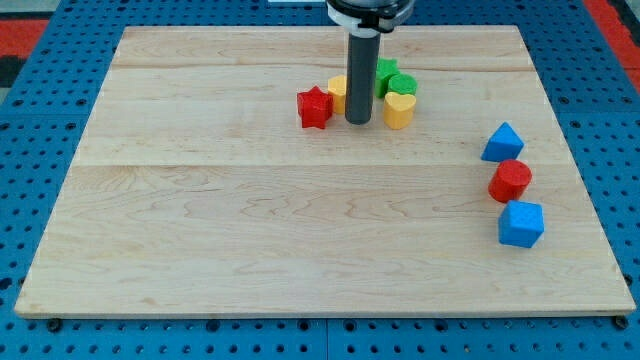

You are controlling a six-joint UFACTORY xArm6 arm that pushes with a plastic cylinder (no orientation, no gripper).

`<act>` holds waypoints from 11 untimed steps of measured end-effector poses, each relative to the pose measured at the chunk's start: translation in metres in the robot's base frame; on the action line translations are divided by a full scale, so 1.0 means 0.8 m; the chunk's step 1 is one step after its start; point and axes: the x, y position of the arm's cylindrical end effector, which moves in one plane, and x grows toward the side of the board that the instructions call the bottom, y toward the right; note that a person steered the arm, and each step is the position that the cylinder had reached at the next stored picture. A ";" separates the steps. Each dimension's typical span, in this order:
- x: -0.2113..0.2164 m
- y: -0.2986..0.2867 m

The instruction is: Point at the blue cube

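Our tip (358, 121) sits in the cluster at the top of the wooden board (200, 250), between the red star (314, 107) and yellow heart (399, 109), well apart from the blue cube (521, 223) at the board's lower right, so pointing isn't done and the whole crossing is left. No fingers here, just a bare rod holding nothing. Count: two blue (cube, blue triangular block (502, 142)), two red (star, red cylinder (510, 180)), two yellow (heart, a half-hidden yellow block (338, 91)), two green blocks (393, 77).
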 end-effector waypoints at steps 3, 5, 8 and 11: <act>-0.013 0.001; 0.052 0.015; 0.190 0.057; 0.288 0.165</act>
